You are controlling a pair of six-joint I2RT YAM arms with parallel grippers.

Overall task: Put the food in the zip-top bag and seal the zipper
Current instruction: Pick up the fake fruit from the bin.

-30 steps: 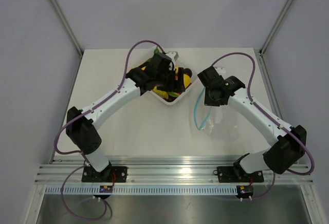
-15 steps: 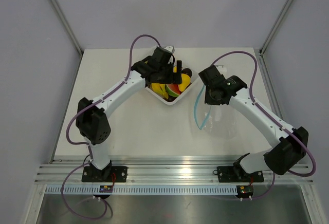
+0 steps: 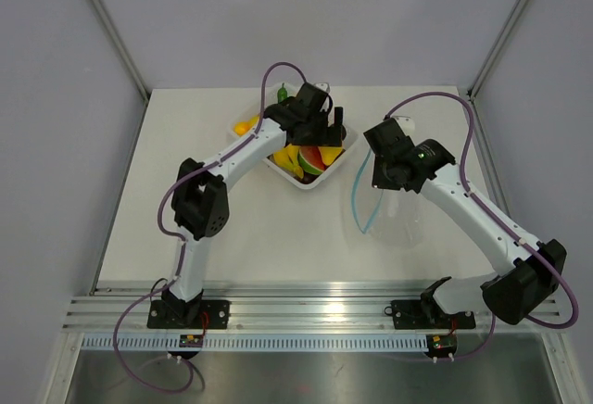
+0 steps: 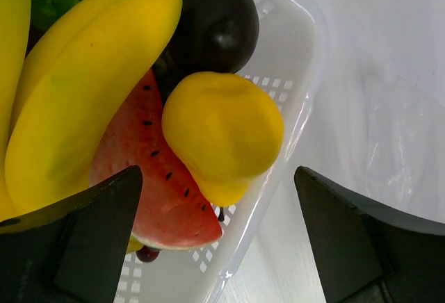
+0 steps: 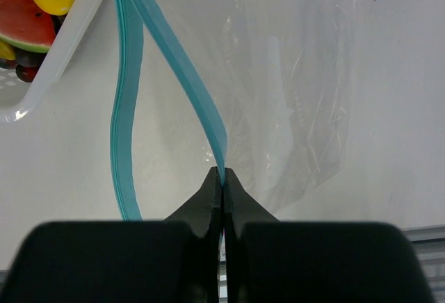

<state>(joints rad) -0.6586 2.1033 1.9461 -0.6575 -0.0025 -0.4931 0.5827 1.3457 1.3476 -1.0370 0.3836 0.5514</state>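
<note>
While the yellow toy fruit (image 4: 222, 133) sits in the white tray (image 4: 295, 53) at the table's (image 3: 185, 237) far middle, the left gripper (image 4: 215, 206) hangs wide over it. The right gripper (image 5: 222, 174) pinches the zipper (image 5: 119, 150), holding the zip-top bag (image 5: 292, 87) open beside the tray. The pick seems next: descend, then close.

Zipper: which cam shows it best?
Right wrist: the zipper fills the frame, its lips parted, one pinched by the right gripper. Top view shows only a thin blue loop; left wrist shows none of it.
</note>
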